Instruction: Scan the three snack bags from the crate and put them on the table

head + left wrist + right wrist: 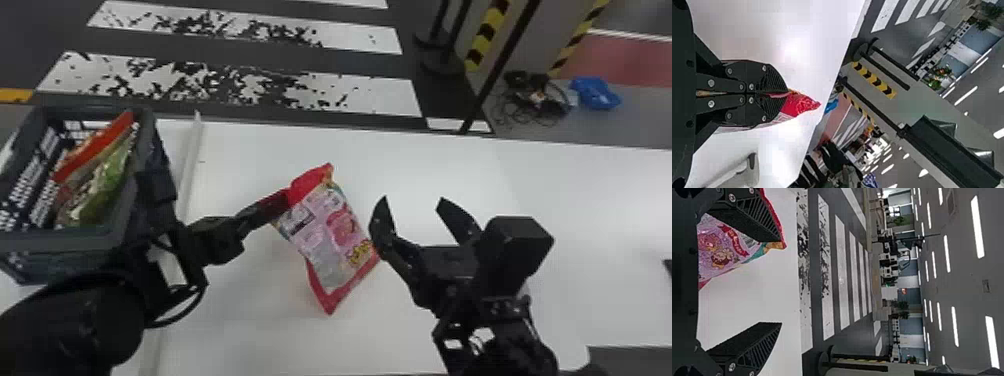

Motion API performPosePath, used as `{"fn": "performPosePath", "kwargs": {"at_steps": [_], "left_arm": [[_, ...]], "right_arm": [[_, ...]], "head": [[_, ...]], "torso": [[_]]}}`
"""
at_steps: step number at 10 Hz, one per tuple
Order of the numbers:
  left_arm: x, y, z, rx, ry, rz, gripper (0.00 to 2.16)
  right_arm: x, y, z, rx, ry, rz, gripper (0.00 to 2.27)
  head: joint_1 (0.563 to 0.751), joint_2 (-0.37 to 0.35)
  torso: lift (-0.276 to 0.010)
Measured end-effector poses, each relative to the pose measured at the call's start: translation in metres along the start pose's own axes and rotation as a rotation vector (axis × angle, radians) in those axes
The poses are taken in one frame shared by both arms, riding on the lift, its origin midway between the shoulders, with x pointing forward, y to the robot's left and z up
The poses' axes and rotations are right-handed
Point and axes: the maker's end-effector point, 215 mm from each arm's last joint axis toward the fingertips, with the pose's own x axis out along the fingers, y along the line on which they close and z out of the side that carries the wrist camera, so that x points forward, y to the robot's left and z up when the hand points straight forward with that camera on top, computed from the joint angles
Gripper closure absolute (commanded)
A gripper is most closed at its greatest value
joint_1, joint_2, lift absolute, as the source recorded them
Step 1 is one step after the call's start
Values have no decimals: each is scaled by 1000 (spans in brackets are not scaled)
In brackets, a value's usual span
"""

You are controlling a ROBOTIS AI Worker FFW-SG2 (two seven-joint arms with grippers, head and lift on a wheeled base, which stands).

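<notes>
Pinching pink snack bag (325, 227) by a red edge in closed left gripper (281, 199), tilted over table (240, 155) | holding right gripper (414, 199) wide open, empty, near bag | with orange-red bag (97, 148) and green bag (107, 185) inside crate (55, 244)

Left gripper (281, 201): jaws clamped on red-and-pink snack bag (332, 230), tilted over white surface (425, 165). Right gripper (412, 200): jaws apart, just beside it. Gray crate (65, 241) at left, orange-red bag (95, 150) and green bag (107, 182) inside. White-striped floor (240, 42) beyond, blue item (595, 93) far right.
</notes>
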Motion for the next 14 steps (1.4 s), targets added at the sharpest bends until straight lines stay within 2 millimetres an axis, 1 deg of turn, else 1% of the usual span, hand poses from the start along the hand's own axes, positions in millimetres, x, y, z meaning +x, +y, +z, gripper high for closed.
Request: {"fn": "performPosePath", "kwargs": {"at_steps": [1,4,6,7,8,9,10,11,12,13,14], "left_arm": [[10,-2,-4,29,6,6,2132],[43,-19,-25,99,48,-8,2132],[55,-26,-36,121,70,-24,2105],[57,-28,-42,124,80,-29,1750],[62,-31,-49,136,85,-29,46],[65,-34,-57,168,102,-22,-2],[70,-33,-63,220,122,12,22],[74,-28,-57,301,108,71,26],[76,-27,-45,357,73,101,26],[75,-27,-33,384,38,111,26],[69,-26,-18,396,2,130,33]], "right_arm": [[1,0,1,-1,-1,0,130],[4,-5,0,5,2,-2,130],[7,-6,-1,7,3,-1,130],[8,-6,-2,9,5,1,130],[9,-6,-4,11,8,1,130],[10,-6,-4,12,7,2,130],[10,-6,-2,15,2,3,130],[11,-6,-2,16,0,4,130],[10,-6,-2,16,1,4,130],[9,-7,-2,14,1,4,130],[8,-9,-1,12,0,2,130]], "head": [[695,-149],[695,-197],[695,-223],[695,-231],[695,-238],[695,-243],[695,-252],[695,-250],[695,-242],[695,-239],[695,-232]], "torso": [[-94],[-94],[-94],[-94],[-94],[-94],[-94],[-94],[-94],[-94],[-94]]}}
